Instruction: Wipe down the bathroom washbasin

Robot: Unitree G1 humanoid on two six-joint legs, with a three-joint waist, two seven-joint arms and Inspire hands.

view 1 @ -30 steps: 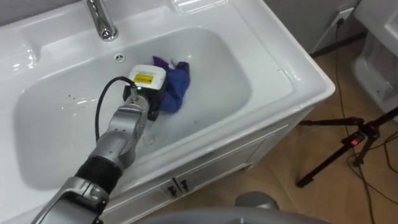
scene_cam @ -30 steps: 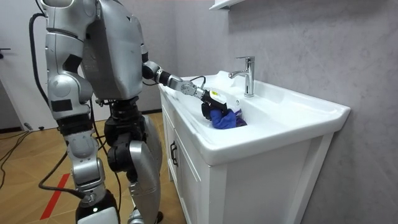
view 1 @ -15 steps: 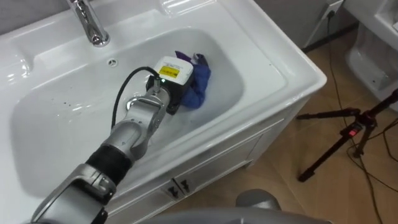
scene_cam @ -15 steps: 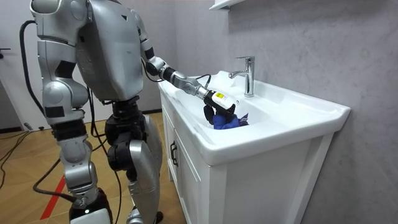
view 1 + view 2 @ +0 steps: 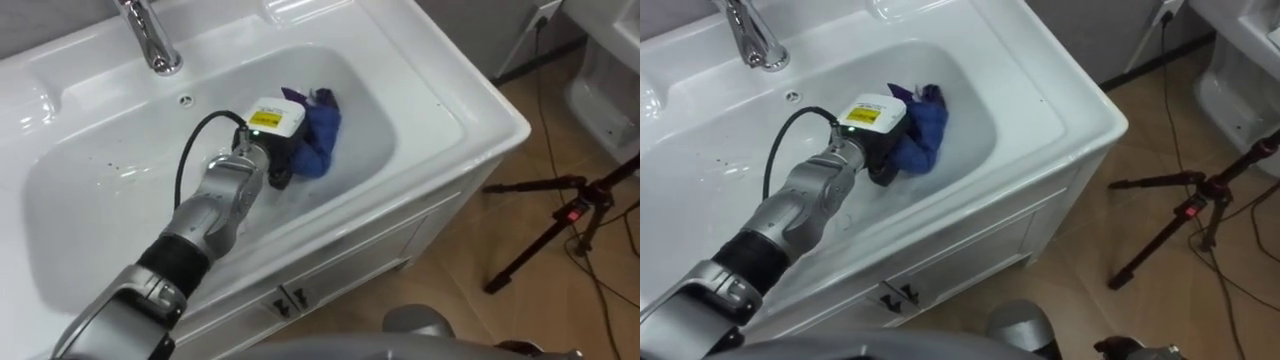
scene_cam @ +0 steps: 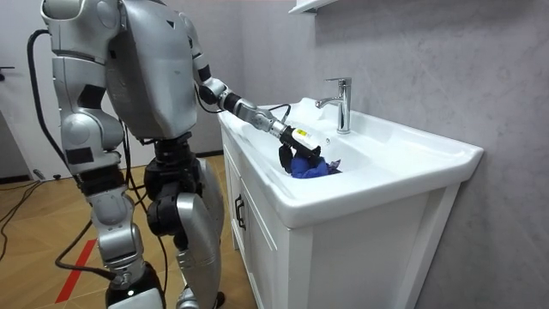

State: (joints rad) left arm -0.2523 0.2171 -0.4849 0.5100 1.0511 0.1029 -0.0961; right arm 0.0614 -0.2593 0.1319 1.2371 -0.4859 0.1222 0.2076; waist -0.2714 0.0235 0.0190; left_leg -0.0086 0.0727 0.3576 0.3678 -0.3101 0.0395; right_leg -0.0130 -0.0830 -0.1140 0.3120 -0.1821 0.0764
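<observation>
The white basin (image 5: 430, 90) is set in a white vanity. A crumpled blue cloth (image 5: 322, 135) lies on the basin's floor, right of the middle. My left hand (image 5: 262, 150) reaches down into the bowl from the lower left and presses on the cloth's left side, with its dark fingers curled into the folds. In the room view the same left hand (image 6: 292, 150) sits on the cloth (image 6: 313, 167) below the tap. My right hand (image 6: 129, 287) hangs low at my side, at the room view's left.
A chrome tap (image 5: 150, 35) stands at the back rim, with an overflow hole (image 5: 185, 99) below it. Cabinet doors with small handles (image 5: 285, 300) are under the front edge. A black tripod (image 5: 570, 215) and cables stand on the wooden floor at the right.
Over the last second my left hand has slid the cloth to the right across the basin floor, then held nearly still. The head view has shifted slightly.
</observation>
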